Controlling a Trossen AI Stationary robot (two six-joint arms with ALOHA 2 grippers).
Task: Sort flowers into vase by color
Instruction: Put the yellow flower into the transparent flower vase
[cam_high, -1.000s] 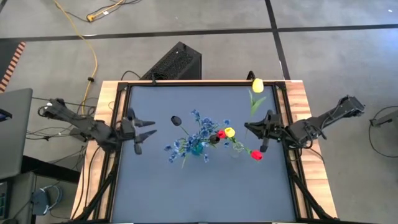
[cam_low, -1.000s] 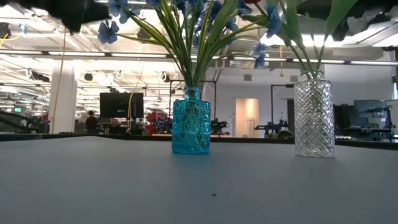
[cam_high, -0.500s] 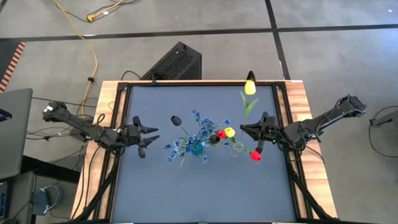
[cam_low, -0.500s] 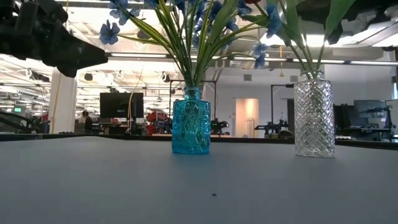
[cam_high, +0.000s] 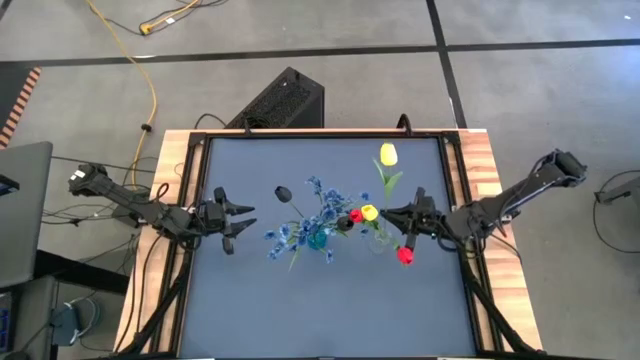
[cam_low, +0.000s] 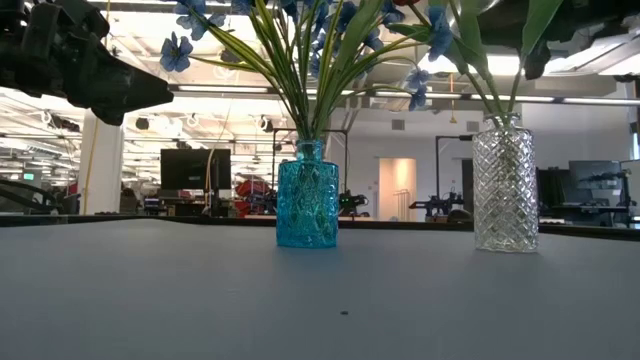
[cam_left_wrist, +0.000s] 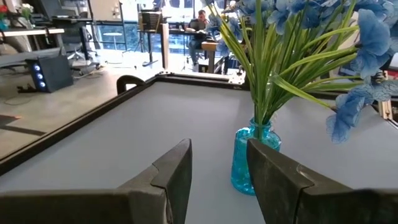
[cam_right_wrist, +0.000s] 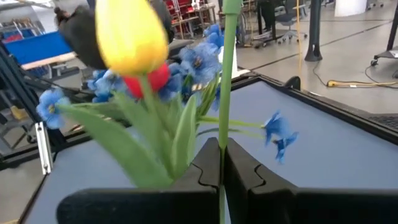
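Note:
A blue glass vase (cam_high: 317, 238) (cam_low: 307, 205) stands mid-table and holds the blue blossoms (cam_high: 325, 205). Right of it, a clear glass vase (cam_high: 378, 240) (cam_low: 505, 185) holds a yellow tulip (cam_high: 369, 212), a red tulip (cam_high: 355, 215) and a dark bud (cam_high: 345, 223). My right gripper (cam_high: 398, 214) is just right of the clear vase, shut on the stem of another yellow tulip (cam_high: 387, 154). A red tulip (cam_high: 404, 256) shows just near of that gripper. My left gripper (cam_high: 238, 218) (cam_left_wrist: 217, 180) hangs open left of the blue vase, touching nothing. My right gripper pinches the yellow tulip's green stem (cam_right_wrist: 222, 134) between its two fingers, some way below the blossom. The fingers come level from the table's right and lie across the stem. The flower is lifted clear, and its blossom (cam_high: 387, 154) points toward the far edge.
Another dark bud (cam_high: 283, 193) sticks out far-left of the blue blossoms. A raised dark frame (cam_high: 300, 134) borders the grey table top. Open table surface lies near (cam_high: 320, 310) and far (cam_high: 300, 160) of the vases. A person sits in the room beyond (cam_left_wrist: 200, 18).
My right gripper has moved toward the table's left, up to the clear vase, carrying the yellow tulip. The tulip's blossom has swung left and nearer. My left gripper has come down and shifted slightly right toward the blue vase, then kept still.

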